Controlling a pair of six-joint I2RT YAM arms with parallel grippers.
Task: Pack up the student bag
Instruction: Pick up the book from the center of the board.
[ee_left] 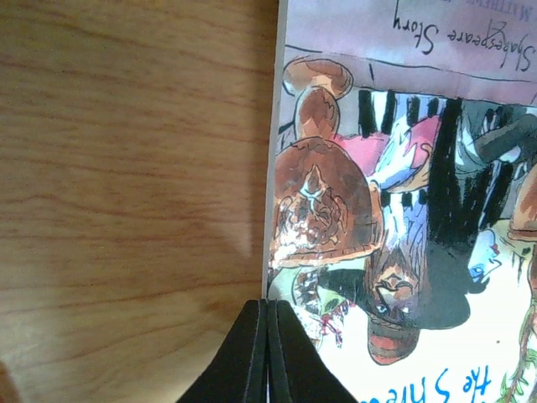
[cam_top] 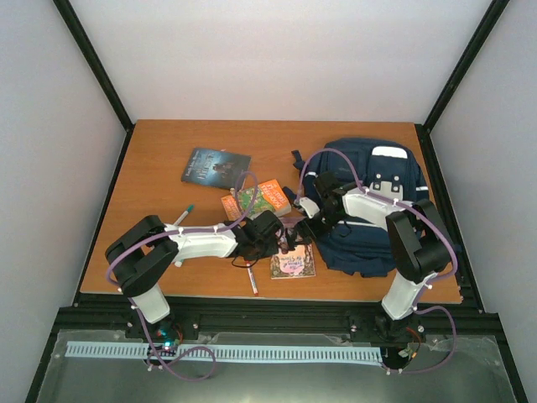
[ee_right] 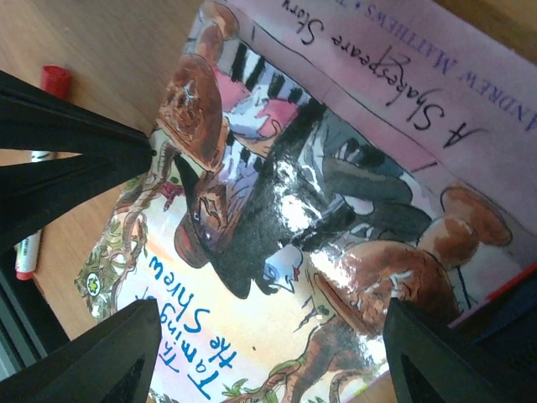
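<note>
The student bag (cam_top: 359, 248) lies far right on the table (cam_top: 151, 168), at two o'clock from the picture book (cam_top: 294, 265), where the left gripper (ee_left: 267, 306) is pressed together at its edge and the right gripper (ee_right: 273, 315), nearer the bag, hangs spread above.

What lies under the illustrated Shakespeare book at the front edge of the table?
The wooden table shows beside the book, which seems to lie flat on it. Anything beneath the cover is hidden.
</note>
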